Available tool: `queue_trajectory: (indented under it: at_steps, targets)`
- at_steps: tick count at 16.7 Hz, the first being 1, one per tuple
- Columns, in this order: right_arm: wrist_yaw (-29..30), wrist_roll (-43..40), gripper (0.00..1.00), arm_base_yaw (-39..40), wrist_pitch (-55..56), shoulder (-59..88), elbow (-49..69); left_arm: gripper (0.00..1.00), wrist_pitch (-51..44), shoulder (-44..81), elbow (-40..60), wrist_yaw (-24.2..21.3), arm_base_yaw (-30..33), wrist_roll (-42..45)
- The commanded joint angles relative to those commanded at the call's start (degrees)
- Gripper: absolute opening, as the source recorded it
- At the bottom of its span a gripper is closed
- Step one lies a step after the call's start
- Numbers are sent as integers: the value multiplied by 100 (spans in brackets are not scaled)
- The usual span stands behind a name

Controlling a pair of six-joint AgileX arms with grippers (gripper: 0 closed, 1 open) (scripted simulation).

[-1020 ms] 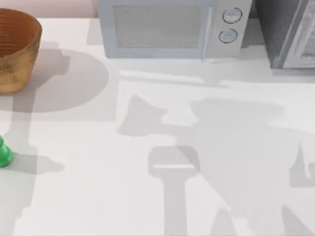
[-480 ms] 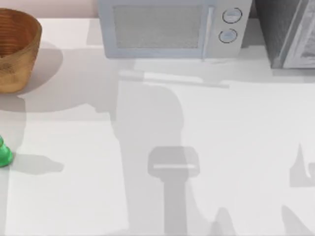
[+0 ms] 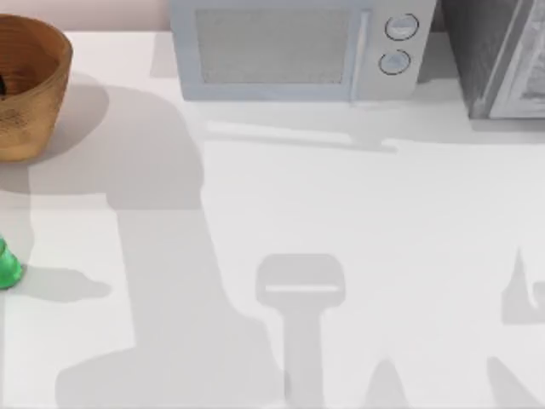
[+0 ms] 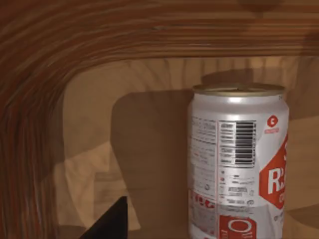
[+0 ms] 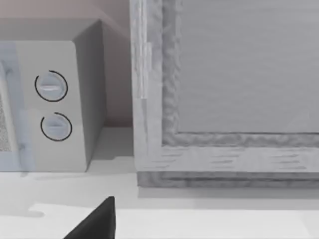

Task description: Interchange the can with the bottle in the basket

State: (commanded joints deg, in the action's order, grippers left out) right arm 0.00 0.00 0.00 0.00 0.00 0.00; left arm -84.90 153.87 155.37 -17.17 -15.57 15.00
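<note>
You've got the white table [image 3: 358,213] wide open: bare from the middle across to the right and down to the near edge, with plenty of room to move. Along the far edge, the grey cabinet [image 3: 502,51] fills the far right corner, and the pale microwave [image 3: 289,47] stands just left of it, its two dials facing you.

Over at the far left sits the basket [image 3: 30,102], partly cut by the left edge of the top view, so there's little margin on that side. The can [image 4: 237,164] stands upright inside it, close to the curved wicker wall, barcode and red label showing. The bottle [image 3: 7,268] is out on the table at the left edge, nearer than the basket and well apart from it.

Your left gripper [image 4: 109,224] is down inside the basket, beside the can and not touching it. You can't tell whether it is released or clenched. Your right gripper [image 5: 94,224] hangs over the far right of the table, facing the microwave and the cabinet, and its grip can't be told either.

Since a second ago, the broad shadow has slid from mid-table to the left, and it now runs from the basket to the near edge. The basket and the bottle haven't budged.
</note>
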Motion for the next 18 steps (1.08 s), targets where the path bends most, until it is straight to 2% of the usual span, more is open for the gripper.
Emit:
queue_trajectory:
  at_steps: [5,14,18]
  targets:
    - [0,0,100,0,0,0,0,100,76,4,-35,-2,45,-10]
    - [0,0,100,0,0,0,0,100,1346,-110,-1407,21,169,-176]
    - [0,0,100,0,0,0,0,100,1481,-124,-1551,24,184,-191]
